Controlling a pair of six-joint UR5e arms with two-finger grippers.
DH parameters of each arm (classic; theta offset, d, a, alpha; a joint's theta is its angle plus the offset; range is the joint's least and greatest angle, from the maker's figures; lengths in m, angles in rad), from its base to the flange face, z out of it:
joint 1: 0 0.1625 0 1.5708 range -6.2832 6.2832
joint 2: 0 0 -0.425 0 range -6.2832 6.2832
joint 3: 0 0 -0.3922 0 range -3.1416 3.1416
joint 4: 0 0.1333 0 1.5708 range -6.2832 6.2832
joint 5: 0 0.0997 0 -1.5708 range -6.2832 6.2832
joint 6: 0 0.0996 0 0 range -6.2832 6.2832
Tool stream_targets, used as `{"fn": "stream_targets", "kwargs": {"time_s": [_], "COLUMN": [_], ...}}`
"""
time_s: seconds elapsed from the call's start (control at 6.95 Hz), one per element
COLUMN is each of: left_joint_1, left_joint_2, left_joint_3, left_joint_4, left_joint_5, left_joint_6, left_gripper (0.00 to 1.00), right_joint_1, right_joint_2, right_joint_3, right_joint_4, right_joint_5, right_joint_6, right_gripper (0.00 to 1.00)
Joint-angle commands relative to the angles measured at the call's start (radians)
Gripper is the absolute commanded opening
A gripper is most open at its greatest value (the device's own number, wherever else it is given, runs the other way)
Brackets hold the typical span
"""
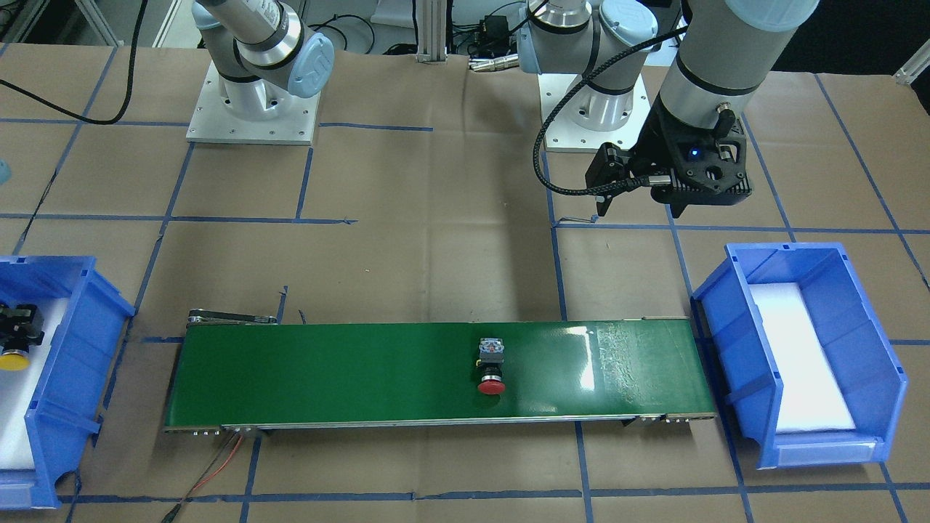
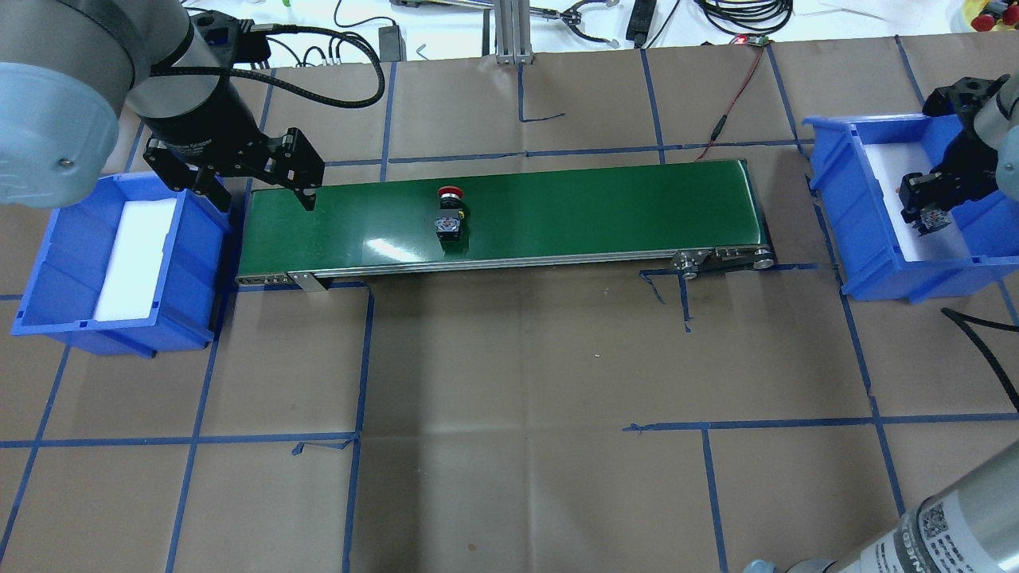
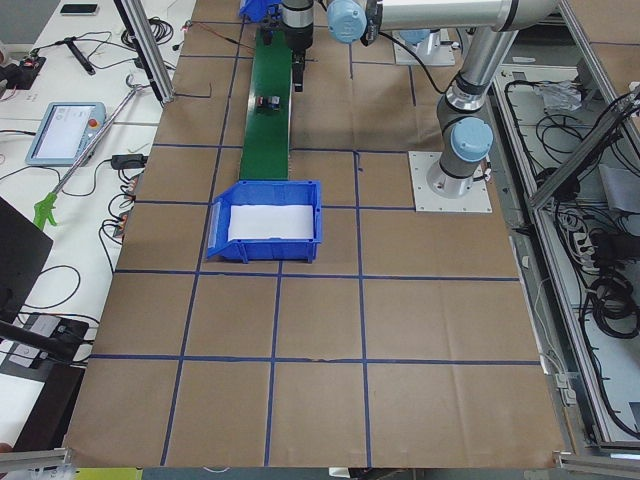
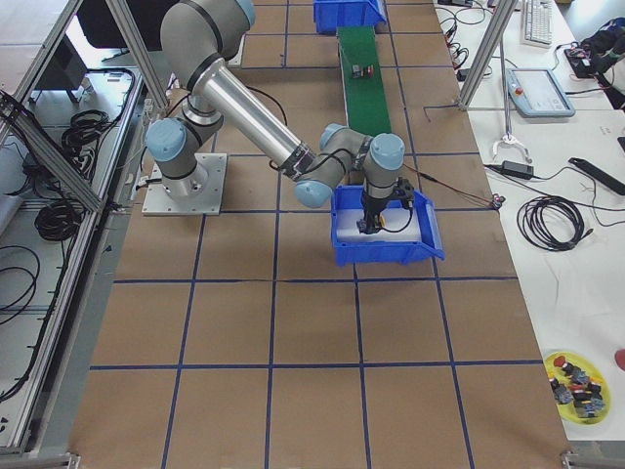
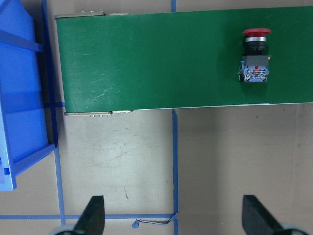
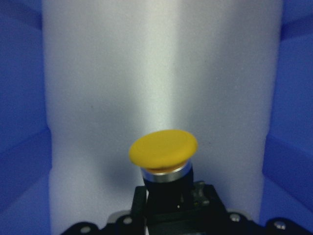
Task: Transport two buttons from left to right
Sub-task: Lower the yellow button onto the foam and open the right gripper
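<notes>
Fingers point(image 5: 94, 218) of the left gripper point(image 5: 174, 218) stand wide apart and empty near the belt's point(image 2: 597, 207) 9 o'clock end in your overhead view. You see the red button point(image 2: 449, 213) on the belt, at 3 o'clock from them. The right gripper point(image 2: 923, 208) clasps the yellow button point(image 6: 164, 149) inside the right bin point(image 2: 876, 278).

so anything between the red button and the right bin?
Nothing visible. The belt is bare from the red button to the right bin; the right gripper, holding the yellow button, is inside that bin.
</notes>
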Motion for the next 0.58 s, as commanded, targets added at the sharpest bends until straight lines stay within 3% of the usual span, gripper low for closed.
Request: {"fn": "stream_targets", "kwargs": {"time_s": [0.0,0.43], "left_joint_1": [0.000,0.000], "left_joint_2": [0.002,0.003], "left_joint_3": [0.000,-0.002], "left_joint_4": [0.000,0.000], "left_joint_5": [0.000,-0.002], "left_joint_6": [0.000,0.000], "left_gripper": [1.00,1.00], "right_joint_1": [-0.010,-0.010], "right_joint_2": [0.001,0.001], "right_joint_3": [0.021,0.044], "right_joint_4": [-0.001,0.000], "right_joint_5": [-0.002,-0.003], "right_joint_6": [0.008,0.019], "right_gripper": [0.05,0.11]}}
